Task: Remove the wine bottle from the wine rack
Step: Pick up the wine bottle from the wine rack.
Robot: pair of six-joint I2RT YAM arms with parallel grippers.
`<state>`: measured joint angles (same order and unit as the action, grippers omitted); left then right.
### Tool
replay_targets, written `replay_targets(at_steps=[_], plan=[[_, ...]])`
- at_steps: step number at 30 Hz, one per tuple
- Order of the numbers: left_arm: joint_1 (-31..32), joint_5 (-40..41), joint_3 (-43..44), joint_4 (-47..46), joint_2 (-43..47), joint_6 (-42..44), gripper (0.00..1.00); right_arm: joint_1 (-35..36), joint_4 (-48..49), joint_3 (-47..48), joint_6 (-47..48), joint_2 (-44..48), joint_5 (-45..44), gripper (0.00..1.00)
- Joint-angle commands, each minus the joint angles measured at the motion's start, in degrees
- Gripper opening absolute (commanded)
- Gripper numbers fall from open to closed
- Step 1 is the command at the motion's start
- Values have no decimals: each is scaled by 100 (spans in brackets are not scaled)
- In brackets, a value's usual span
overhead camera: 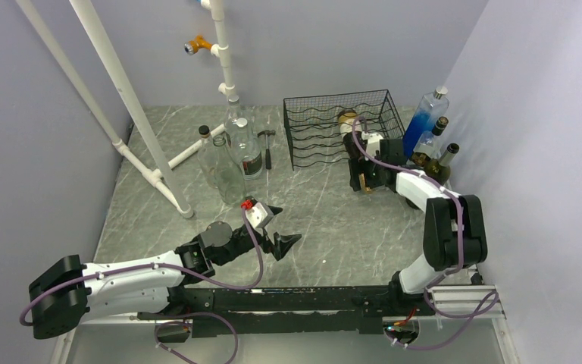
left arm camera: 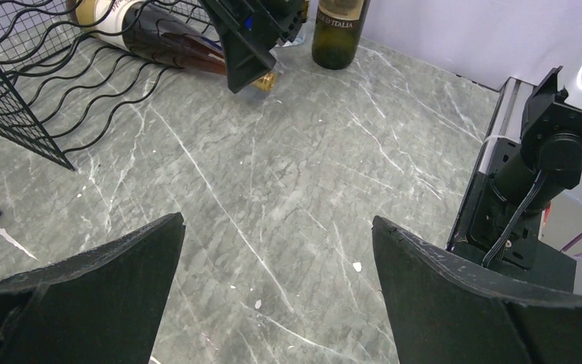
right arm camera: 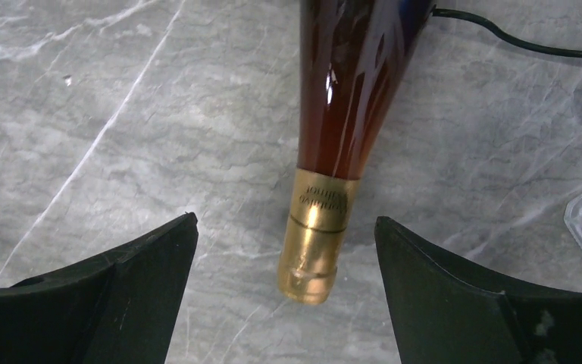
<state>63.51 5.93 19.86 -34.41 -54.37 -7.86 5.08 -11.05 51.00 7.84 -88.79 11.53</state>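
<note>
The black wire wine rack [overhead camera: 314, 136] stands at the back of the table, and also shows in the left wrist view [left arm camera: 30, 83]. A dark wine bottle [overhead camera: 346, 119] lies in it, its neck sticking out toward the front over the table [left arm camera: 159, 34]. My right gripper [overhead camera: 365, 178] is open. Its jaws stand on either side of the bottle's gold foil cap [right arm camera: 314, 243] without touching it [right arm camera: 284, 220]. The dark red bottle body [right arm camera: 348, 91] runs away from the jaws. My left gripper [overhead camera: 288, 224] is open and empty above bare table [left arm camera: 276, 220].
Clear glass bottles [overhead camera: 227, 163] and a hammer [overhead camera: 267, 144] stand left of the rack by a white pipe frame [overhead camera: 132, 114]. A blue bottle [overhead camera: 424, 117] and dark green bottles [overhead camera: 439, 163] stand right of the rack. One green bottle shows in the left wrist view [left arm camera: 339, 30].
</note>
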Motion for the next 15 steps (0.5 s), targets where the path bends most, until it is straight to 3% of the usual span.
replay_targets(at_steps=[1, 7, 15], plan=[[-29, 71, -61, -223, 66, -84, 99, 15, 466, 330, -160, -289, -207, 87], [-44, 81, -61, -245, 46, -93, 100, 16, 950, 296, -124, -507, -196, 84], [-49, 81, -44, -227, 13, -88, 99, 11, 1338, 390, -305, -925, -161, 73]])
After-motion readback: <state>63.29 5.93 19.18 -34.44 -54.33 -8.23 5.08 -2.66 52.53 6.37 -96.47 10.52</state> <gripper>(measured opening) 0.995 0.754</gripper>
